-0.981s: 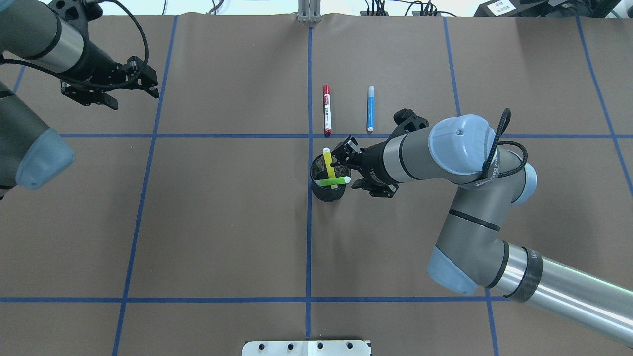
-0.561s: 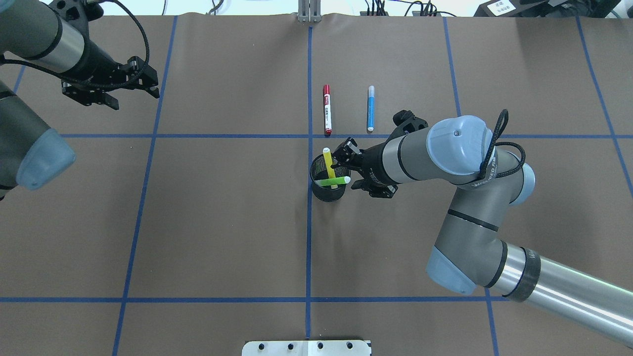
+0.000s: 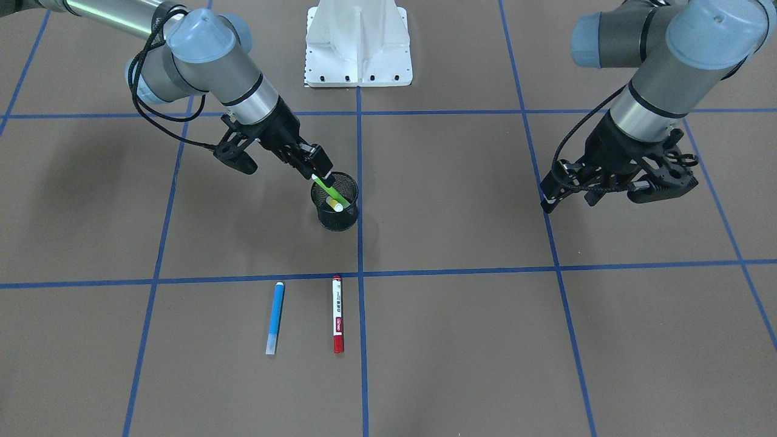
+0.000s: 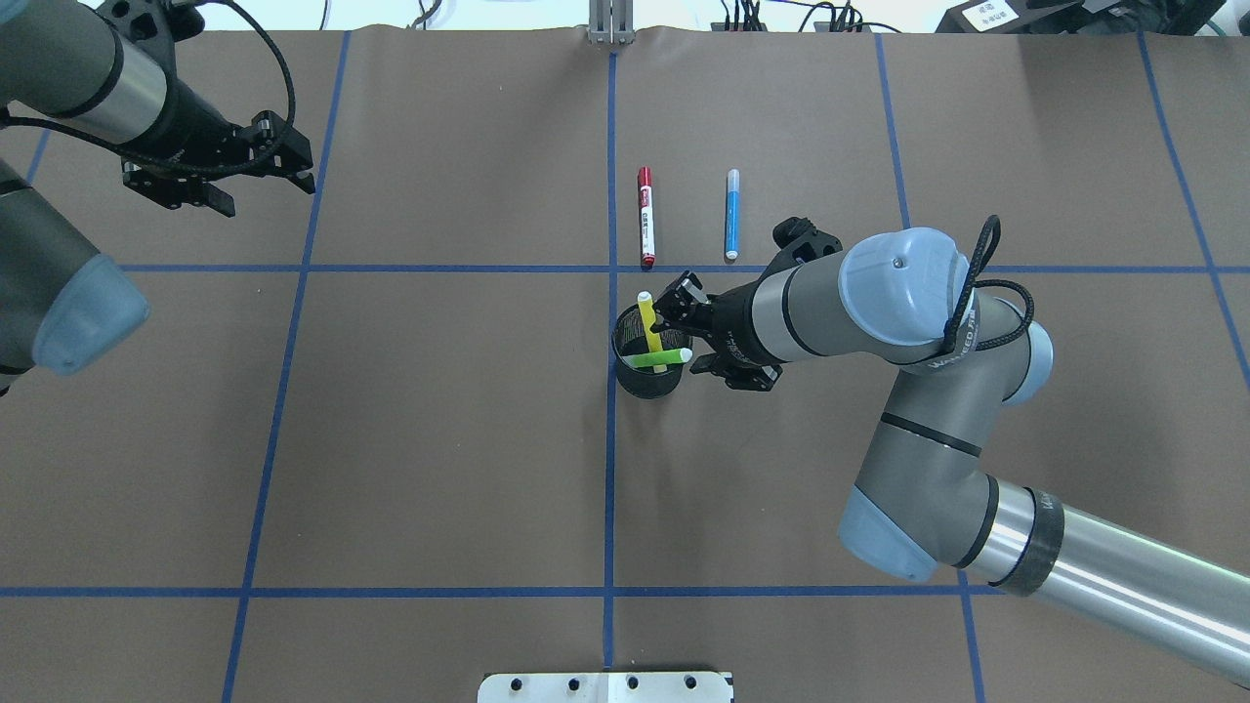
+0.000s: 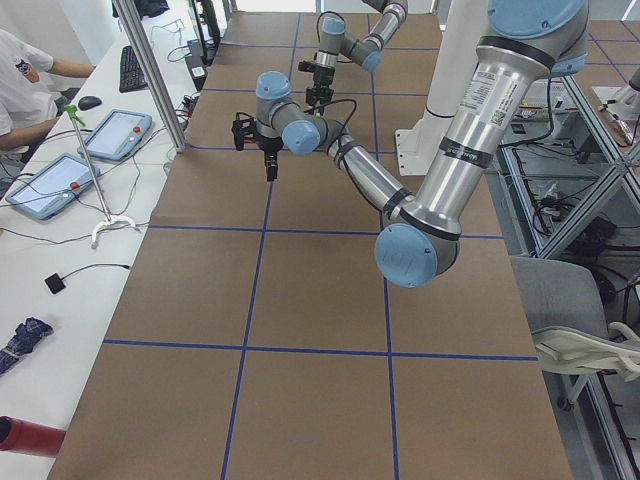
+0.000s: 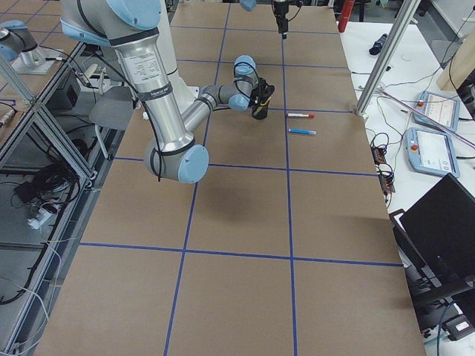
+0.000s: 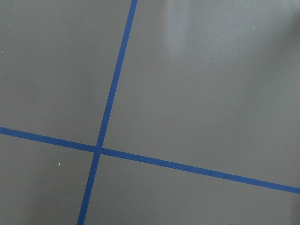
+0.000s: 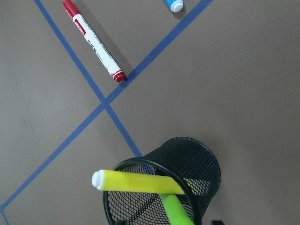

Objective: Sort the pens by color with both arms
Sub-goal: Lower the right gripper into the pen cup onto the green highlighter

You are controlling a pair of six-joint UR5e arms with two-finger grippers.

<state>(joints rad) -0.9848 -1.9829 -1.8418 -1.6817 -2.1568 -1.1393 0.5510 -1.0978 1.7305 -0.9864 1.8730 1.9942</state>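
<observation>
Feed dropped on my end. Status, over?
Left tool open, off to the side. Right tool at green pen in cup, grip unclear. Yellow pen crosses it.

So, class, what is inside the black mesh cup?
A yellow pen and a green pen lean crossed inside the black mesh cup. Their lower ends and the cup's floor are obscured.
</observation>
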